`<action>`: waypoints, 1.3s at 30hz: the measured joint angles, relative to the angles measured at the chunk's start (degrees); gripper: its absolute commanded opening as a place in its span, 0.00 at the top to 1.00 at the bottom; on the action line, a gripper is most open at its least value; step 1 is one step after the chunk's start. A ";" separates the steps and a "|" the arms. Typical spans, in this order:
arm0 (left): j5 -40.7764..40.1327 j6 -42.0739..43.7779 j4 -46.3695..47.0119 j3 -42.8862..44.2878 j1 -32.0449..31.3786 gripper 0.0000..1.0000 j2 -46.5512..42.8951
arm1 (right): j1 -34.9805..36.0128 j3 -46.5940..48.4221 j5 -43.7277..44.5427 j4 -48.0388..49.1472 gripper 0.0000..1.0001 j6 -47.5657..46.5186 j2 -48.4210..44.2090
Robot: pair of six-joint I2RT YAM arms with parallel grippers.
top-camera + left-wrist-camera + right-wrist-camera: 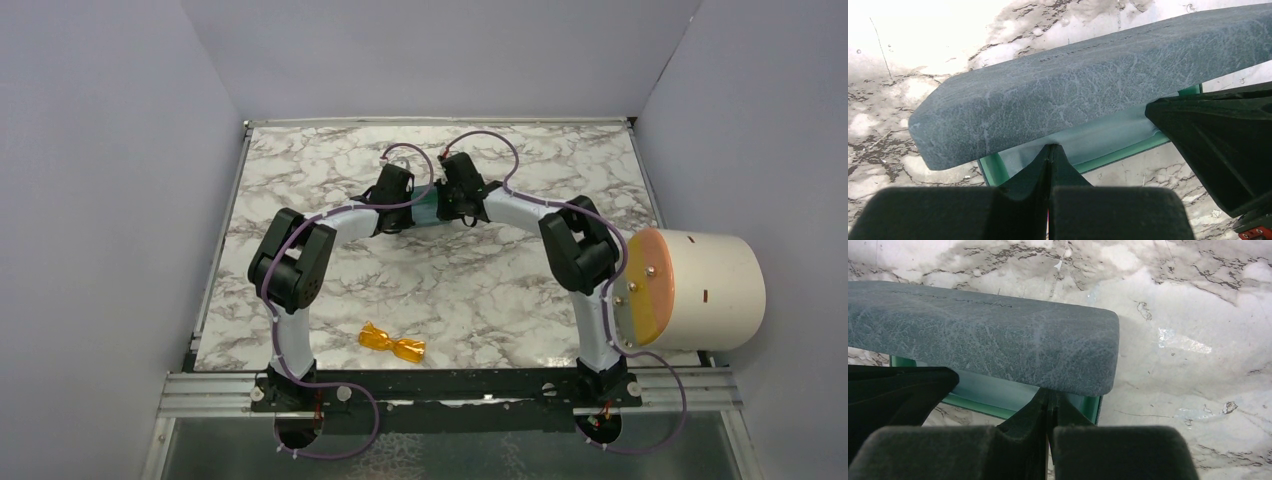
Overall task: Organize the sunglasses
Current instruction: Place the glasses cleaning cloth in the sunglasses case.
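Note:
The orange-amber sunglasses (392, 343) lie folded on the marble table near the front edge, between the arm bases, away from both grippers. The blue-grey case (1083, 85) stands open at the far middle, its lid raised over the teal-green inside (1128, 152); it also shows in the right wrist view (998, 345). A light blue cloth (1098, 137) lies inside under the lid. My left gripper (1050, 148) is shut, its tips pinching the cloth's near edge. My right gripper (1049, 392) is shut with its tips at the cloth's right end (993, 387) under the lid. In the top view both grippers cover the case.
A large white cylinder with an orange face (700, 290) sits at the table's right edge beside the right arm. Grey walls enclose the table on three sides. The right gripper's black body (1218, 145) is close beside the left gripper.

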 measured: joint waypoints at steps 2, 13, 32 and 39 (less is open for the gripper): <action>0.00 0.02 0.00 0.00 0.00 1.00 0.00 | 0.00 -0.22 0.04 0.24 0.99 0.02 0.00; 0.00 0.02 -0.02 0.00 0.00 1.00 0.00 | 0.09 -0.42 2.36 0.39 0.99 -0.17 -0.02; -1.64 1.70 -5.97 2.97 -1.07 0.82 -0.85 | 0.00 -3.43 1.05 2.75 0.94 -1.29 -3.21; -2.27 2.75 -9.18 5.09 -2.19 0.78 -4.61 | 0.00 -3.43 -0.13 2.75 0.92 -1.20 -6.64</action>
